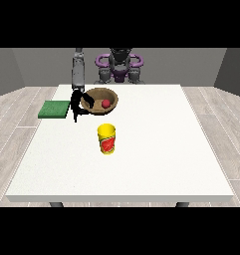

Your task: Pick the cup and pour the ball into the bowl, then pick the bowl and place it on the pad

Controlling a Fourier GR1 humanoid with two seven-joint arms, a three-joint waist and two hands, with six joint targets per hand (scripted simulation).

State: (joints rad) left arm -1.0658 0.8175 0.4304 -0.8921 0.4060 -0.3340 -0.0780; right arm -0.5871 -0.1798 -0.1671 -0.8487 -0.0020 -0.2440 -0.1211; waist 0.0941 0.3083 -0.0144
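Note:
A wooden bowl [110,94] sits on the white table [141,159] at the back left, with a red ball [106,103] inside it. The black hand at the view's left [77,104] is at the bowl's left rim, a thumb or finger hooked over the rim into the bowl and the rest pointing down outside it. A yellow cup [107,139] with a red label stands upright in front of the bowl, apart from the hand. A green pad [55,109] lies at the table's left edge, just left of the hand. No hand shows at the view's right.
The robot's torso [119,67] stands behind the table's far edge. The grey forearm [78,72] comes down from above the bowl's left side. Bare tabletop spreads to the right and towards the front.

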